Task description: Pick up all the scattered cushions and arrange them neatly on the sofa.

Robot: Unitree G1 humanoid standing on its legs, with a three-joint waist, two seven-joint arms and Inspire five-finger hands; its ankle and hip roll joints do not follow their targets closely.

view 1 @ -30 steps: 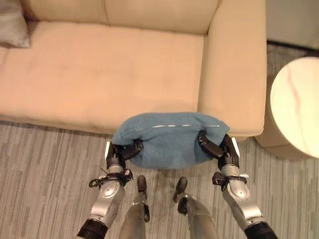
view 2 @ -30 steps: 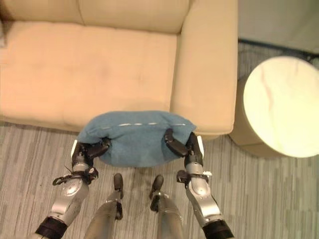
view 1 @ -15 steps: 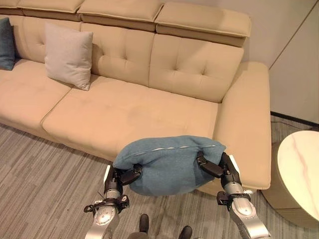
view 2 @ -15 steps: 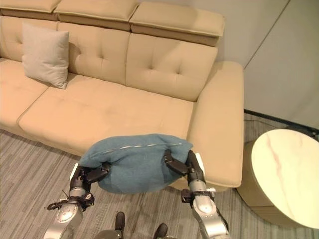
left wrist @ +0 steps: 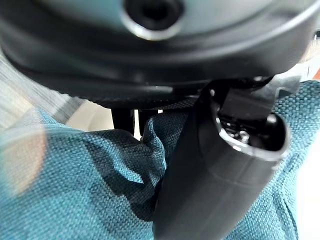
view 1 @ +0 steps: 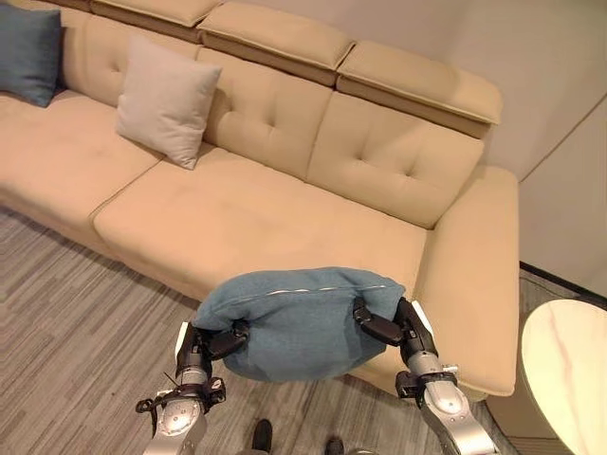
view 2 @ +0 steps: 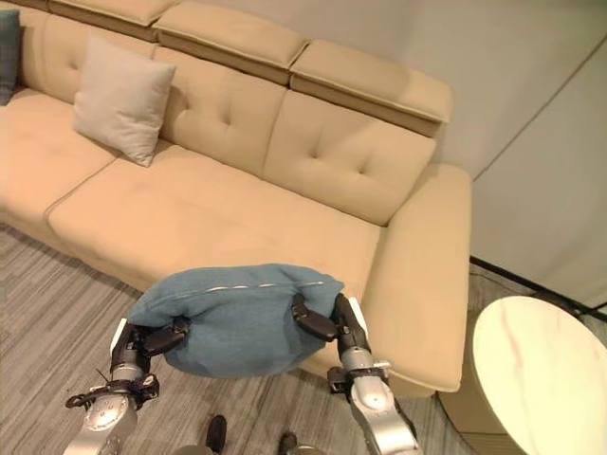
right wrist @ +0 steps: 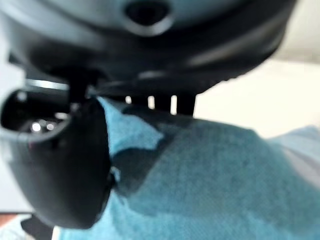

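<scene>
Left hand (view 1: 201, 343) and right hand (view 1: 391, 327) grip a teal cushion (view 1: 294, 318) before the sofa (view 1: 256, 218); placing it remains, two cushions already sit there.

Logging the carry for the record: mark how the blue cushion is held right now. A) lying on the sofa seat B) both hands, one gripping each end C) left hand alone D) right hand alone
B: the left hand and the right hand each clamp one end of the blue cushion, held up in front of the sofa.

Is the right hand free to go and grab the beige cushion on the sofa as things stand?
Probably not: the right hand and left hand both grip the blue cushion, and the beige cushion sits far off.
</scene>
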